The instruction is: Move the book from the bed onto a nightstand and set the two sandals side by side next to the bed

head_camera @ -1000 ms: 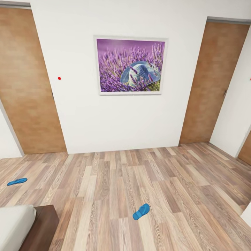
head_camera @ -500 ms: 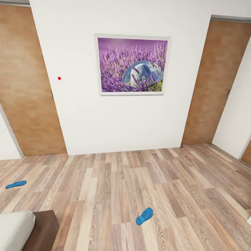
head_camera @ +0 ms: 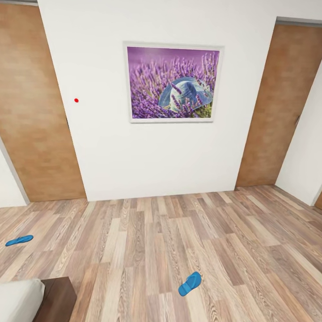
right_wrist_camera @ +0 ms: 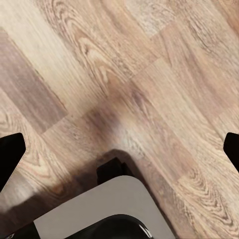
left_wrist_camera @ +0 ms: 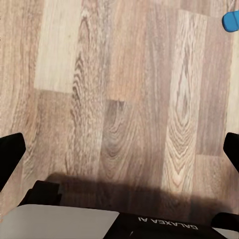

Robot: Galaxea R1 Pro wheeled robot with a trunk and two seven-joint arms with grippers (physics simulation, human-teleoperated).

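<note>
Fingertips of the left end effector [left_wrist_camera: 119, 154] sit at opposite edges of the left wrist view, so the jaws stand wide and hold nothing; only plank floor [left_wrist_camera: 124, 89] lies between them. The right end effector [right_wrist_camera: 119, 152] is the same in its own wrist view: dark tips far apart, empty, bare floor beneath.

Outward from the left one, a blue scrap, probably the near sandal [left_wrist_camera: 231, 20], shows at a corner of its wrist view, ahead of the fingers and off to one side, not between them. In the head view this sandal [head_camera: 190, 283] lies on the floor at about 5 o'clock from the picture's middle, its long axis running from 7 to 1 o'clock. I judge the left arm the nearer one, though neither arm appears in the head view to confirm it.

The far sandal [head_camera: 19, 240] lies well apart at 8 o'clock, near the picture's left edge, its length nearly crosswise. The bed [head_camera: 20, 299] corner occupies 7 o'clock, mattress over dark frame. No book is visible.
</note>
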